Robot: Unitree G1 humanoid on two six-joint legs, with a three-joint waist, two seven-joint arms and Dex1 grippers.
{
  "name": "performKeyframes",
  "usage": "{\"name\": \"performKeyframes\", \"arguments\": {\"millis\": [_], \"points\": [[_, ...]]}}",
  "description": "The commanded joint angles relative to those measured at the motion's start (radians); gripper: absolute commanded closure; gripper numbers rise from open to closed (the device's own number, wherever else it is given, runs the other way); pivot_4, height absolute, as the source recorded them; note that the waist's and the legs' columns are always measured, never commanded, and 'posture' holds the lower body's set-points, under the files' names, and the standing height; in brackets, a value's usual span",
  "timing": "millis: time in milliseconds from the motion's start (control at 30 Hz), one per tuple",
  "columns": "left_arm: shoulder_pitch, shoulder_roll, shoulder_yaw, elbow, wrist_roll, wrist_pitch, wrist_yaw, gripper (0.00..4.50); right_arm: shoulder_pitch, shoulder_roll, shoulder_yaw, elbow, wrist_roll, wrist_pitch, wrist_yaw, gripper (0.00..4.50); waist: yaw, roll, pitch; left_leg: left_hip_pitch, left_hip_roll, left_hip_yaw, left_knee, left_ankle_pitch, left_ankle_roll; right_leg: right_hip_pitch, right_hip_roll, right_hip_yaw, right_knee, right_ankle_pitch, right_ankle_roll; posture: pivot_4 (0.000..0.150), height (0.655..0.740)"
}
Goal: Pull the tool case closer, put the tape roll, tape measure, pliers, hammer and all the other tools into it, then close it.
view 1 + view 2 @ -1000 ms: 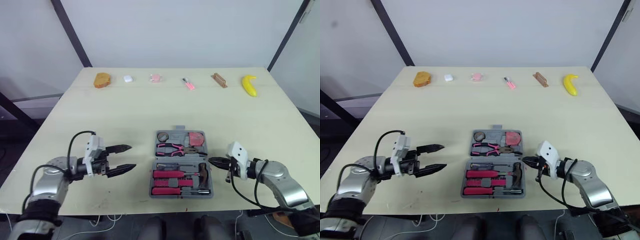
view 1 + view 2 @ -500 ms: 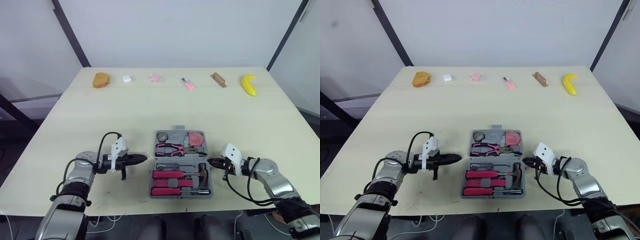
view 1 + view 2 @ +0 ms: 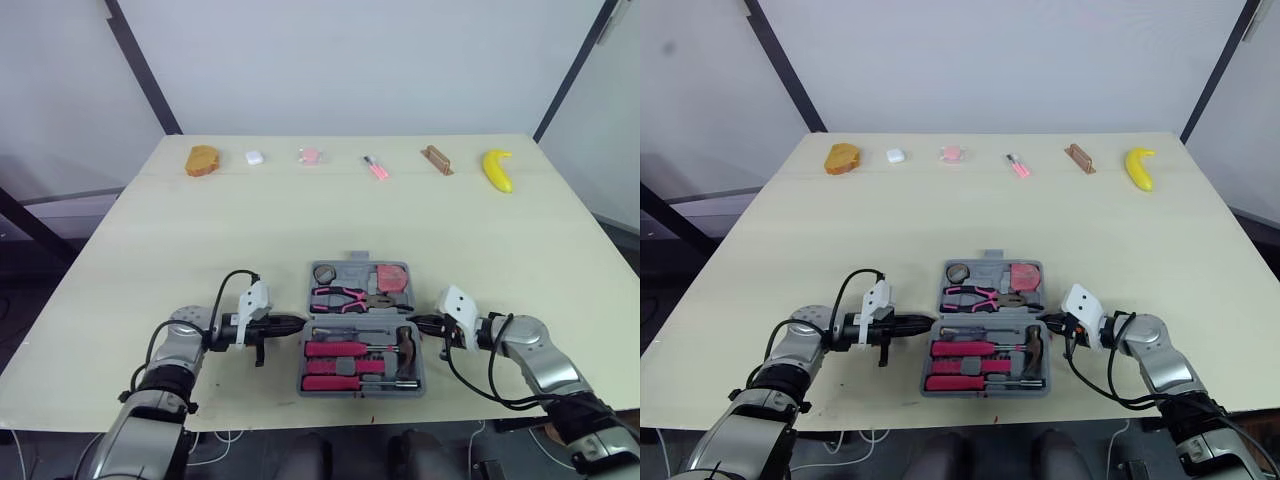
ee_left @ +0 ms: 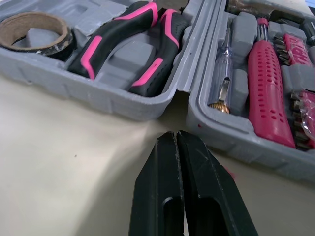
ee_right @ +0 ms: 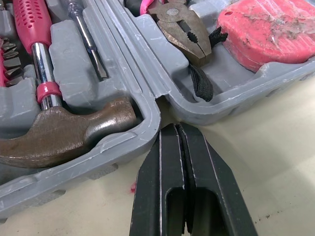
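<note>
The case (image 3: 360, 393) lies open and flat near the front edge of the desk (image 3: 200, 240), straight ahead of me, between my two arms. Its far half holds the tape roll (image 3: 326, 272) at my left, the pliers (image 3: 345, 296) in the middle and the tape measure (image 3: 393, 277) at my right. The near half holds the pink-handled screwdrivers (image 3: 338, 349), with the hammer (image 3: 405, 350) at its right end.

My left fingers (image 4: 172, 142) are pressed together, with nothing between them. They lie low over the desk, and their tip points at the notch where the two halves meet on the case's left side. It sits just beside the wall; I cannot tell whether it touches. My right fingers (image 5: 172, 135) are closed and empty too. They aim at the same notch on the right side, just beside the hammer's head.

Well apart, along the far edge, sit a row of small things: a brown bun (image 3: 203, 159), a white piece (image 3: 253, 157), two pink bits (image 3: 308, 155), a brown block (image 3: 436, 159) and a banana (image 3: 498, 169).
</note>
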Motion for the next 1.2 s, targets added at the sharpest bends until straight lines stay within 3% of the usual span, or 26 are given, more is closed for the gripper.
{"name": "performKeyframes", "arguments": {"millis": [33,567,767,1200], "points": [[-0.007,-0.015,0.004,-0.002,0.010,-0.016,0.012,4.37,-0.009,0.005,0.012,-0.026,-0.008,-0.018,0.008,4.50,0.000,0.000,0.000,0.000,0.000,0.000,0.000,0.000,0.000,0.000,0.000,0.000,0.000,0.000,0.000,0.150,0.7400],[-0.011,-0.070,0.002,0.000,0.037,-0.022,0.056,4.37,0.009,0.010,0.008,-0.058,-0.014,-0.013,0.010,4.50,0.004,0.002,-0.001,0.000,-0.001,0.000,0.001,0.000,0.000,0.000,0.000,0.000,0.001,0.000,0.000,0.150,0.7400],[0.032,-0.106,-0.016,-0.119,0.012,0.042,0.022,4.37,0.033,-0.022,-0.003,-0.101,0.009,0.018,0.045,4.50,0.006,0.002,-0.002,0.000,-0.001,0.000,0.001,0.000,0.000,0.000,-0.001,0.000,0.001,0.000,0.000,0.150,0.7400],[0.114,-0.066,-0.026,-0.244,0.005,0.131,-0.031,4.37,0.100,-0.044,0.001,-0.158,0.009,0.053,0.060,4.50,0.003,0.003,-0.002,0.000,-0.001,0.000,0.001,0.000,0.000,0.000,-0.001,0.000,0.001,0.000,0.000,0.150,0.7400]]}}
